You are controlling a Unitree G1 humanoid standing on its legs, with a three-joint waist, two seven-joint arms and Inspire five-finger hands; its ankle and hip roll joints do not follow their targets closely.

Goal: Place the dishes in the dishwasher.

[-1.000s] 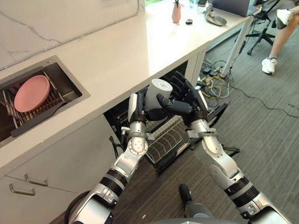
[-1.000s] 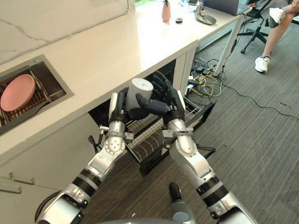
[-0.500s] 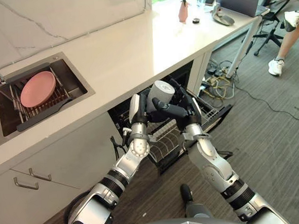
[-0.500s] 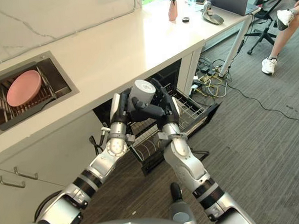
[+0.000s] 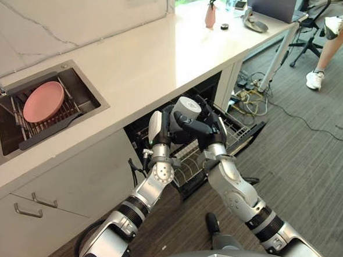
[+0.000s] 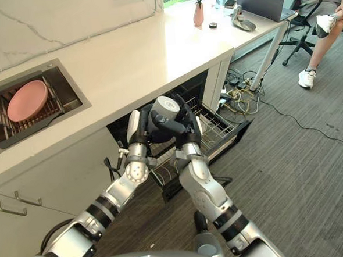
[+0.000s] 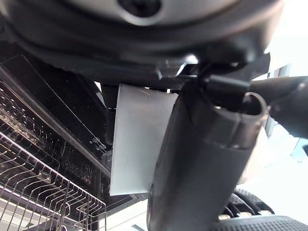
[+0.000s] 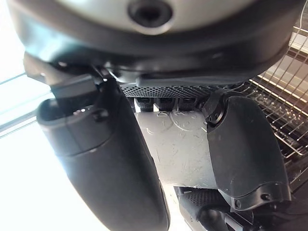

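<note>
With the right hand still open around it, the left hand [image 5: 157, 124] curls its fingers around a grey cup [image 5: 184, 111] above the dishwasher rack [image 5: 192, 156], at 12 o'clock. Early release could drop it.

Cup [image 5: 186, 109] lowered, seemingly nearer dishwasher rack [image 5: 219, 142].

Matt grey cup [image 5: 185, 111], seemingly plastic, wire metal rack [image 5: 192, 157], smooth white countertop [image 5: 138, 63]

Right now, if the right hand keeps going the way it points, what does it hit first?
Probably the underside edge of the white countertop or the dishwasher opening below it. The right hand is still open around the grey cup in the left hand; depth unclear.
</note>
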